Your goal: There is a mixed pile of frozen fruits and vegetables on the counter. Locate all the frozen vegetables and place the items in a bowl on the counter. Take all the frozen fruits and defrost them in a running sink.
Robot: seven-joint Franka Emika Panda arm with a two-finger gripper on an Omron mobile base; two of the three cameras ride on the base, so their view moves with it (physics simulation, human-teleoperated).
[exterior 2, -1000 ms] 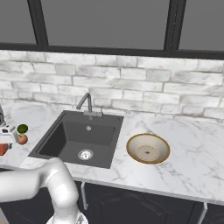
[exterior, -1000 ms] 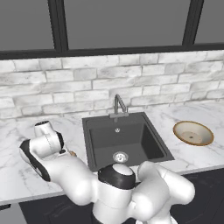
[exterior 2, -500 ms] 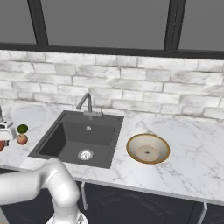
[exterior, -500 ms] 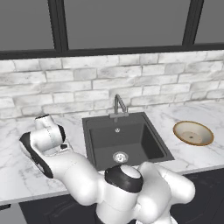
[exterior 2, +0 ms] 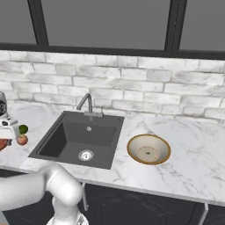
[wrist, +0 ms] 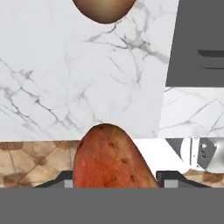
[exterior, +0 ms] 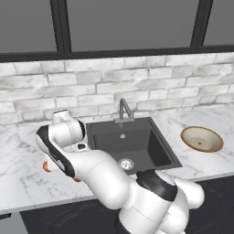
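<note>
Red-orange piece [wrist: 109,155]: elongated vegetable, lifted above the counter edge, seen in the hand view between the two dark finger tips
Gripper [wrist: 114,179]: fingers clamped on the red-orange piece, one tip at each side of it
Reddish-tan ball [wrist: 104,9]: lies on the marble beyond the held piece, at the top of the hand view
Green ball [exterior 2: 23,129]: just beside a reddish ball [exterior 2: 22,139] at the counter's left end
Counter [exterior: 18,169]: white marble, grey veins
Sink [exterior: 135,144]: dark basin right of the pile, curved faucet [exterior: 124,109] behind it
Bowl [exterior 2: 148,149]: tan-rimmed, on the counter right of the sink, well apart from the pile
</note>
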